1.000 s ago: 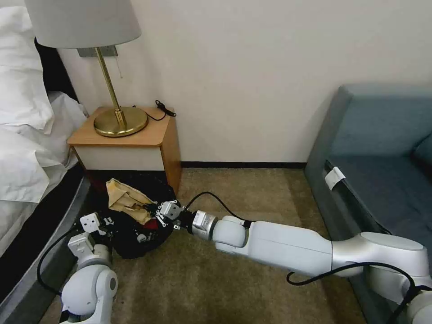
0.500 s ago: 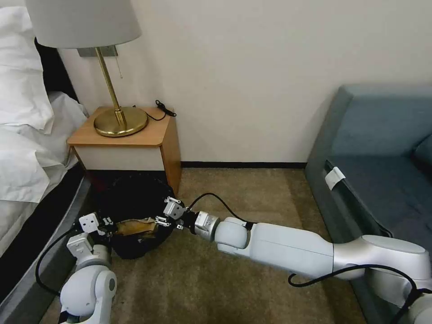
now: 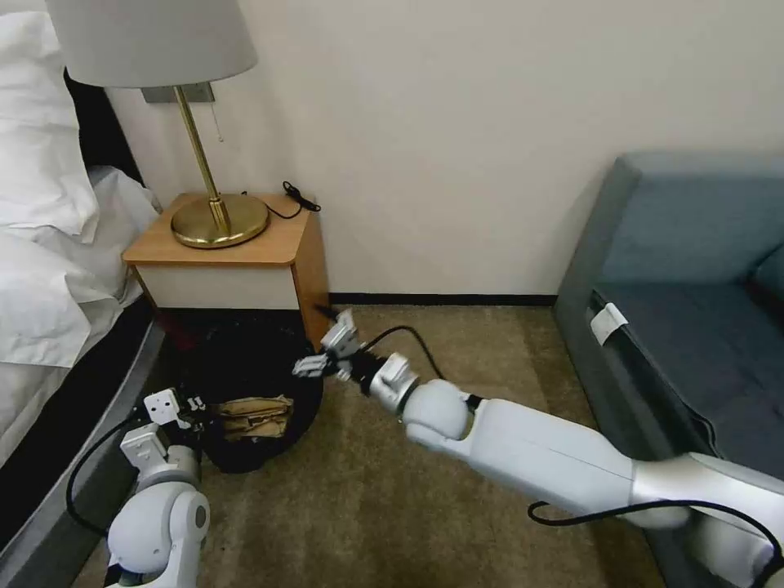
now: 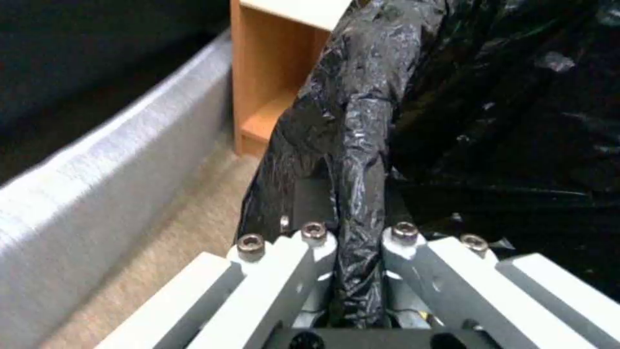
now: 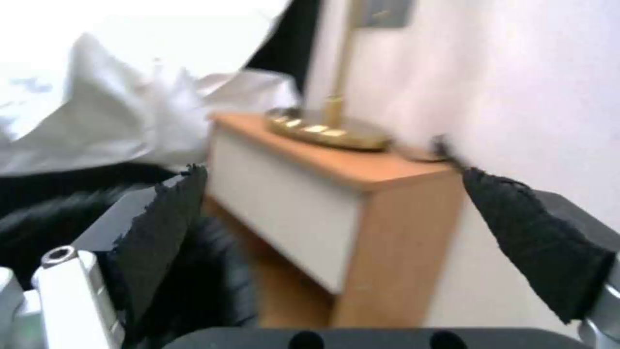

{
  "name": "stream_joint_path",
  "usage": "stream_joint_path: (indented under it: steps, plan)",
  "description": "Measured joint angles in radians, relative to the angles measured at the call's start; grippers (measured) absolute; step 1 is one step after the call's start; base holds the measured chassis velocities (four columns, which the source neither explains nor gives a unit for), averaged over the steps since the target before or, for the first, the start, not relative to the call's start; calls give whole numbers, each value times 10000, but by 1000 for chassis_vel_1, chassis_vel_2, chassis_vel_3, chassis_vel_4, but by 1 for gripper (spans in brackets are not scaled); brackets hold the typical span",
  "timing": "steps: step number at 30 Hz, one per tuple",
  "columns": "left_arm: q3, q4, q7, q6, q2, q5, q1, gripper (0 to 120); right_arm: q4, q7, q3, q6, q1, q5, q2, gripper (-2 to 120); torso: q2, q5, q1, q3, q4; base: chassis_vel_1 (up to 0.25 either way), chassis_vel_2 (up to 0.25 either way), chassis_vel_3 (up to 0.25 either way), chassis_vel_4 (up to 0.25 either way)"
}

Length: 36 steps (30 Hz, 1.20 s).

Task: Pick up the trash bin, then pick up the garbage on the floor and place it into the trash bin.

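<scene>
At the far left of the head view the bed's white bedding [image 3: 41, 269] hangs down beside the nightstand [image 3: 237, 261], which carries a brass lamp [image 3: 216, 220]. Low on that side, the left gripper [image 3: 184, 408] is pressed together on the near rim of the trash bin [image 3: 245, 384]; the left wrist view shows its fingers [image 4: 310, 252] pinching a fold of the black bag liner [image 4: 355, 145], probably so the bin stays steady and its mouth stays open toward the other arm. The bin stands on the carpet [image 3: 457, 343] just in front of the nightstand, and a tan, crumpled scrap of garbage [image 3: 253, 416] lies inside it, near the left gripper's side (other litter, if any is in there, is lost in the dark liner). Moving right, the right gripper [image 3: 327, 351] hangs above the bin's right rim, tilted upward, its jaws spread wide and holding nothing; in its own wrist view the black pads [image 5: 162, 228] stand well apart with the nightstand visible between them. Farther right is the blue-grey sofa [image 3: 686, 269], well apart from the bin
</scene>
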Motion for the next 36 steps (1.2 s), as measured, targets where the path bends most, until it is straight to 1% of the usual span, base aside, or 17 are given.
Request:
stream_joint_path:
  steps: [3, 5, 6, 7, 8, 9, 10, 12, 15, 17, 23, 28, 31, 32, 33, 34, 36]
  plan:
    - [-52, 72, -270, 169, 56, -657, 103, 3, 895, 165, 791, -23, -505, 102, -748, 100, 0, 0, 0, -1, -3, 0, 0, 0, 0]
    - [-66, 98, -360, 258, 69, -818, 120, 3, 1059, 190, 904, -23, -609, 104, -895, 100, 0, 0, 0, -1, -2, 0, 0, 0, 0]
    - [-77, 148, -530, 449, 78, -1152, 145, 3, 1329, 209, 1078, -21, -816, 97, -1142, 100, 0, 0, 0, 0, -1, 0, 0, 0, 0]
    - [-77, 170, -641, 566, 78, -1357, 157, 3, 1461, 216, 1183, -17, -953, 82, -1256, 100, 0, -3, 0, 0, -1, 0, 0, 0, 0]
    - [-82, 216, -829, 816, 70, -1688, 171, 3, 1626, 224, 1334, -5, -1132, 42, -1375, 100, 0, 0, 0, 0, -1, 0, 0, 0, 0]
    - [-82, 216, -829, 816, 70, -1688, 171, 3, 1626, 224, 1334, -5, -1132, 42, -1375, 100, 0, 0, 0, 0, -1, 0, 0, 0, 0]
    - [-82, 295, -992, 996, 53, -2020, 193, 3, 1741, 234, 1483, 12, -1299, -4, -1454, 100, 0, 0, 0, -1, -2, 0, 0, 0, 0]
    - [-82, 447, -1163, 1163, 18, -2372, 221, 3, 1848, 244, 1685, 38, -1514, -60, -1509, 100, 0, -2, 0, 0, -1, 0, 0, 0, 0]
    - [-92, 645, -1220, 1168, -19, -2577, 237, 3, 1944, 247, 1882, 57, -1717, -108, -1529, 100, 0, -1, 0, -1, 2, 0, 0, 0, 0]
    - [-136, 826, -1204, 1041, -31, -2730, 251, 3, 2011, 248, 2035, 70, -1891, -151, -1533, 100, 0, 7, 0, -1, 3, 0, 0, 0, 0]
    - [-177, 1076, -1075, 936, -37, -2783, 275, 3, 2044, 251, 2194, 104, -2103, -228, -1509, 100, 2, 10, -1, -3, 5, 0, 0, 0, 0]
    - [-201, 1131, -795, 753, -49, -2588, 326, 3, 2113, 299, 2353, 112, -2312, -245, -1510, 100, 1, 1, -1, -1, 4, 0, 0, 0, 0]
    - [-172, 1106, -232, 184, -73, -2031, 379, 15, 2164, 372, 2553, 97, -2522, -245, -1529, 100, 0, -16, -1, 1, -2, 0, 0, 0, 0]
    - [-172, 1106, -232, 184, -73, -2031, 379, 15, 2164, 372, 2553, 97, -2522, -245, -1529, 100, 0, -16, -1, 1, -2, 0, 0, 0, 0]
    - [-168, 1109, -166, 110, -74, -1966, 379, 19, 2168, 384, 2577, 94, -2544, -245, -1529, 100, 0, -17, 0, 1, -3, 0, 0, 0, 0]
    - [-185, 1133, 160, -329, -75, -1606, 370, 23, 2190, 417, 2667, 75, -2631, -245, -1530, 100, 0, -15, 0, 1, -5, 0, 0, 0, 0]
    - [-227, 1166, 552, -777, -69, -1246, 356, 34, 2196, 456, 2789, 55, -2742, -247, -1526, 100, 0, -11, 0, 1, -3, 0, 0, 0, 0]
